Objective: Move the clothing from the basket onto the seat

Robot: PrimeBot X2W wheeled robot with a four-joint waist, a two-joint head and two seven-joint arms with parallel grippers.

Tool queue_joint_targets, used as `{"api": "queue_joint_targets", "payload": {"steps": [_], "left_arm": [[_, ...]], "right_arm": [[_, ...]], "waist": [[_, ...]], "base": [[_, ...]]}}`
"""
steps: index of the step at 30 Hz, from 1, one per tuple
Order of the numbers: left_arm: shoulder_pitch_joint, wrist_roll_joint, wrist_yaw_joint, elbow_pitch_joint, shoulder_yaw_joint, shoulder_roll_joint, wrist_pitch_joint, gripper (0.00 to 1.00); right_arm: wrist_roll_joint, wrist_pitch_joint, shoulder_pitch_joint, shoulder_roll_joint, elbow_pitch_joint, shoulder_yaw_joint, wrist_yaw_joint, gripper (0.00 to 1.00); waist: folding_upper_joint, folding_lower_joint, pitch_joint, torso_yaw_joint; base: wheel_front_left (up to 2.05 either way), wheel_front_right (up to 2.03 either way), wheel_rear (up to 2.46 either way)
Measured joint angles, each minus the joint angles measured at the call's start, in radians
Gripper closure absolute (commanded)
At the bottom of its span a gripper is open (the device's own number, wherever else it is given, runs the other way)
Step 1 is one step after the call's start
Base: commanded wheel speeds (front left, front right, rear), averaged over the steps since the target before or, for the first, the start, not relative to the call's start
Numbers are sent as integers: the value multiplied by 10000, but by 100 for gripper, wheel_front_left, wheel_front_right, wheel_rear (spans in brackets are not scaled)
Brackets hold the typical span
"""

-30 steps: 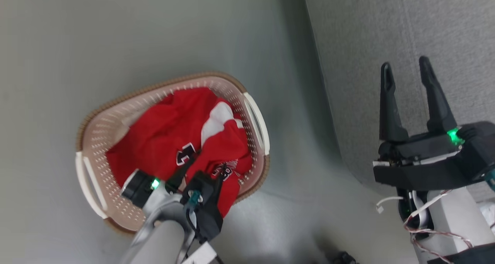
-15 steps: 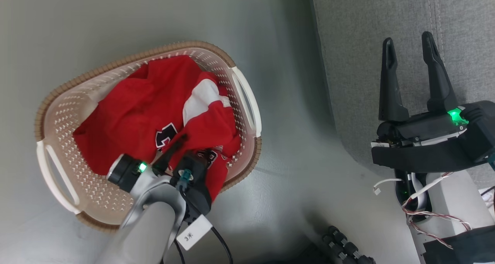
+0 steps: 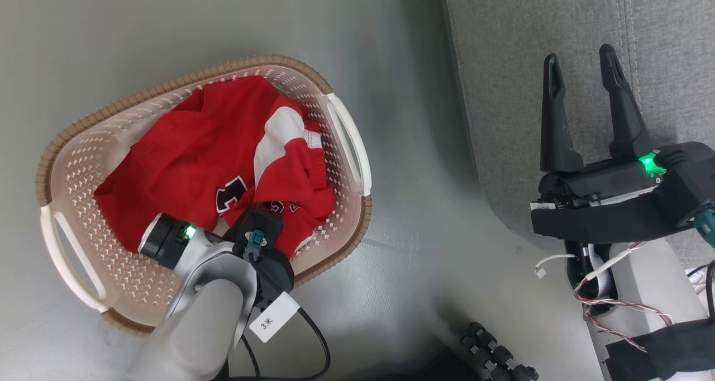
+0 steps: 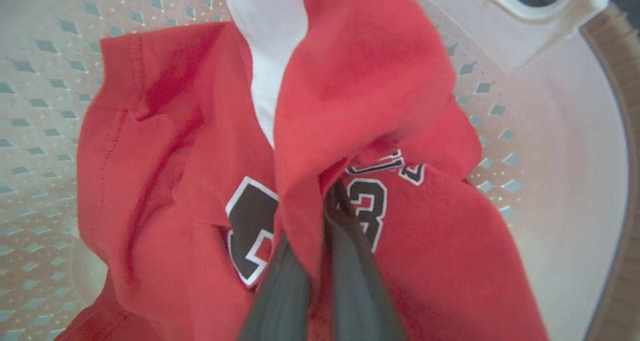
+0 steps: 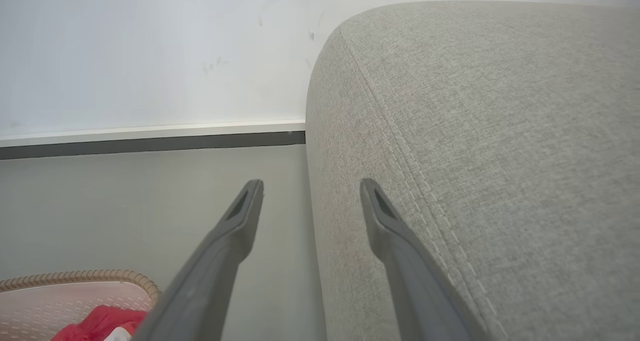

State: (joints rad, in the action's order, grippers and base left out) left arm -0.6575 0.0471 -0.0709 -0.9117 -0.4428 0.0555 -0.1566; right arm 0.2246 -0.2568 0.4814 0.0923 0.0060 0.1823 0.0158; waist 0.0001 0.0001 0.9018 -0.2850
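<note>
Red fold of the clothing (image 4: 350, 81) sits pinched by the left gripper (image 4: 312, 208) (a raised ridge gives good purchase), the rest heaped in the basket (image 3: 167, 87) on the floor (image 3: 419, 230). Beyond, the right gripper (image 3: 580, 57) hangs spread and empty at the edge of the seat (image 3: 503, 62), probably clear of the lift.
</note>
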Motion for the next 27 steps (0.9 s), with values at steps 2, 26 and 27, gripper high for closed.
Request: {"api": "queue_joint_targets", "payload": {"steps": [2,26,27], "left_arm": [[-4,-2,-10,-98,17,-2,-111,100],[33,-1745,100,1444,-828,-73,-930,100],[33,-1768,107,1519,-880,-79,-930,100]], "right_arm": [[-88,0,0,-12,96,-40,21,0],[-234,0,-214,-8,2334,-366,387,0],[-234,0,-277,8,2449,-399,391,0]], "waist": [[0,0,-51,4],[-2,-2,-2191,926],[-2,-2,-2309,995]], "base": [[0,0,0],[0,0,0],[0,0,0]]}}
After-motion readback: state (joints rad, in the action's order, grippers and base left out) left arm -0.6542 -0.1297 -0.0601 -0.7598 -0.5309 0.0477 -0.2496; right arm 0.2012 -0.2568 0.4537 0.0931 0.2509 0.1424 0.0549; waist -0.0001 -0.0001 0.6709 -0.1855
